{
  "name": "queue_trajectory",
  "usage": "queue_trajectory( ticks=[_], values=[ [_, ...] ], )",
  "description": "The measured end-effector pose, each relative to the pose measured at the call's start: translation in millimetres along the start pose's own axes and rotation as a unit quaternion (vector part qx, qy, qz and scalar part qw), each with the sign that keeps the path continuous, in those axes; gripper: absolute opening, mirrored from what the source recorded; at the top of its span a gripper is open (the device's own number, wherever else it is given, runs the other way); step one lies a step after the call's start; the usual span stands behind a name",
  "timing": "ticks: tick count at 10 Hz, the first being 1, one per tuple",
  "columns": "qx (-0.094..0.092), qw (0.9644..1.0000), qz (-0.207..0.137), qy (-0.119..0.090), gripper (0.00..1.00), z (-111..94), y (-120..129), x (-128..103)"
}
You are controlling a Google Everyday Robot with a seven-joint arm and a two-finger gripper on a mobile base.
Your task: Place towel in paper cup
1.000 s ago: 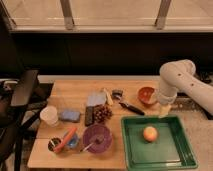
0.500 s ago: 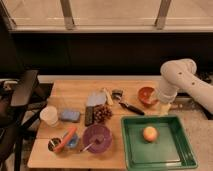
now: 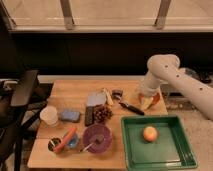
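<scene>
The gripper (image 3: 145,102) hangs at the right side of the wooden table (image 3: 75,91), just over a little orange bowl (image 3: 157,98). Its two fingers are spread wide and I see nothing between them, so it has hold of nothing. The towel (image 3: 96,98) lies flat near the middle of the table, well apart from the gripper. The paper cup (image 3: 49,115) stands upright near the far left edge, with a thick blue pad (image 3: 70,115) just beside it. I think the job has hardly begun, because the gripper must first go and get the towel. To do that well, it should rise a bit so it does not bump the bowl or the black-handled tool (image 3: 131,107). Then it can go across to the towel and come straight down on it. The towel looks thin and floppy, so pinching it in the middle and pressing down to the wood will likely bunch it into a good grip (a grab at one corner would let it hang long and flap about). A pale stick-like thing (image 3: 107,96) lies right by the towel's edge. A dark bar (image 3: 89,116) and a brown bunch (image 3: 102,112) sit just in front of it, so the fingers should land away from those. The cup looks light and could tip, so the towel should go in from right above.
</scene>
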Motion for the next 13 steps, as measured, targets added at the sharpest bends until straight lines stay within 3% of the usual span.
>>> queue_trajectory(
  ticks=[3, 10, 13],
  values=[
    [0.019, 0.9984, -0.037, -0.038, 0.61, 3, -34, -60],
    [0.020, 0.9984, -0.042, -0.033, 0.61, 4, -34, -59],
    [0.025, 0.9958, -0.085, -0.021, 0.61, 14, -63, -77]
  ],
)
